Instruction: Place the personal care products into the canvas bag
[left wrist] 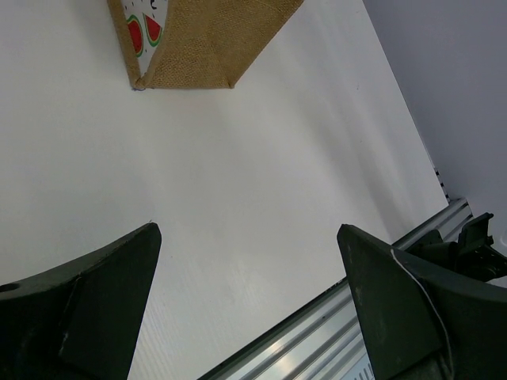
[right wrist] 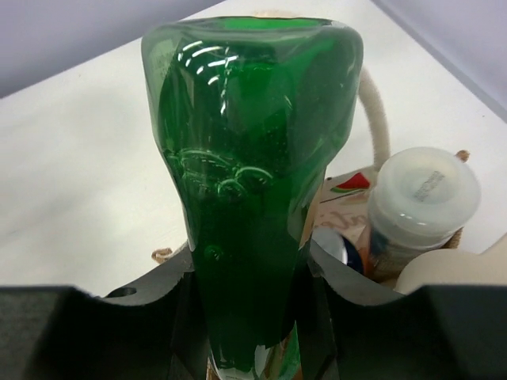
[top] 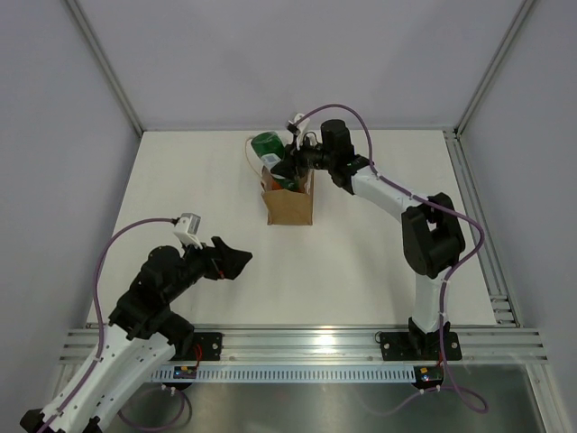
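A translucent green bottle (right wrist: 245, 158) is clamped between the jaws of my right gripper (right wrist: 249, 269). In the top view the green bottle (top: 267, 144) tilts out to the upper left over the mouth of the canvas bag (top: 290, 207), with the right gripper (top: 290, 167) right above the opening. Inside the bag a white-capped container (right wrist: 424, 198) stands beside a white loop handle (right wrist: 376, 119). My left gripper (top: 236, 262) hovers open over the near left of the table, nothing between its fingers. From the left wrist, the left gripper (left wrist: 249, 229) faces the canvas bag (left wrist: 198, 47) and its watermelon print.
The white table (top: 361, 271) ends at an aluminium rail (top: 315, 343) along the near edge and another rail (top: 478, 225) on the right. Grey walls enclose the back and sides.
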